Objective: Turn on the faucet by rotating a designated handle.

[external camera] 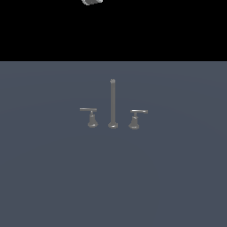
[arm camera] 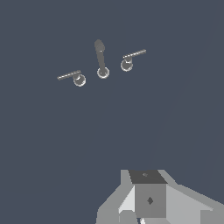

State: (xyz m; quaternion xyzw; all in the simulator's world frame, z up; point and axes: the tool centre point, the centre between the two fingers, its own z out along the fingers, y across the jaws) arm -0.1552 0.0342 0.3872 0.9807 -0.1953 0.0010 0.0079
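Tool position: the tool (external camera: 92, 1) is seen only as a small grey piece cut by the upper edge of the exterior view, high above the tabletop (external camera: 177, 177) and towards the exterior view's left of the spout line.
Tool state: the fingers are not shown clearly in either view, so it cannot be told whether they are spread or pressed together. Nothing is seen to be held.
Faucet location: the faucet (external camera: 113, 106) is set on the tabletop near the centre of the exterior view, in three separate pieces arranged in a row.
Spout: the spout pipe (external camera: 112, 102) is stood upright on a round foot, between the two levers.
Handle location: the handle (external camera: 135, 119) is placed on the exterior view's right of the spout, near it but apart from it.
Handle relative to tool: the handle is found well apart from the tool, far below it and to the exterior view's right. No contact is observed.
Handle axis: the flared base is stood upright. The thin arm on top is laid roughly level, its long axis running across the exterior view and its free end pointed to the exterior view's right, away from the spout.
Twin lever: the other lever (external camera: 91, 117) is set on the exterior view's left of the spout, its flat arm pointed left.
Wrist view: both levers are shown beside the spout, but it cannot be told which is which.
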